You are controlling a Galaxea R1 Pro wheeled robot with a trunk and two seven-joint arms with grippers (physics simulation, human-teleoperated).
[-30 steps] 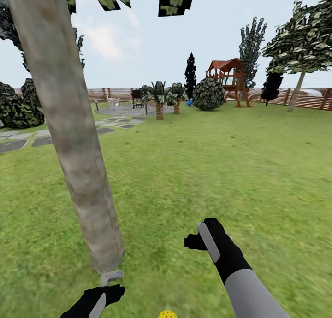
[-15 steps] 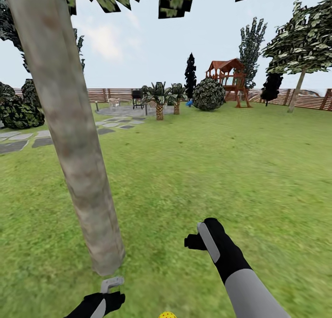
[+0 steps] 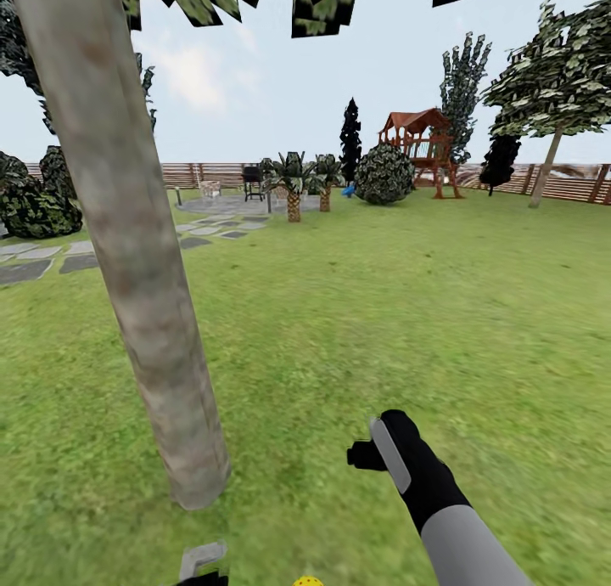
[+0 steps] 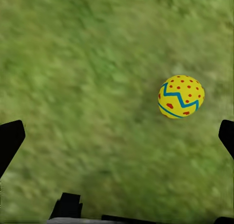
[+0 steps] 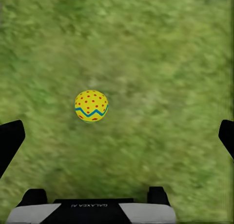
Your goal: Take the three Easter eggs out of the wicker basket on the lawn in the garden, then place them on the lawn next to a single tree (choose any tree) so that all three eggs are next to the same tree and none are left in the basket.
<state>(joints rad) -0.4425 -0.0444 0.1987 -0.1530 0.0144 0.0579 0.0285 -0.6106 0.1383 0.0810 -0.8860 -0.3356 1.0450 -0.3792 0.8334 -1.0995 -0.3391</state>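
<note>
Lawn all round, tree just beyond left gripper: jaws wide, empty, egg on grass nearer one fingertip. Right gripper: jaws wide, empty, egg ahead between them.

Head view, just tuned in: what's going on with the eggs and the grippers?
The robot stands at the tree on the lawn. Both grippers are open and empty. The left gripper looks down on an egg lying on the grass; the right gripper looks down on an egg too. Whether they are the same egg can't be told. One egg peeks in near the trunk's foot.
</note>
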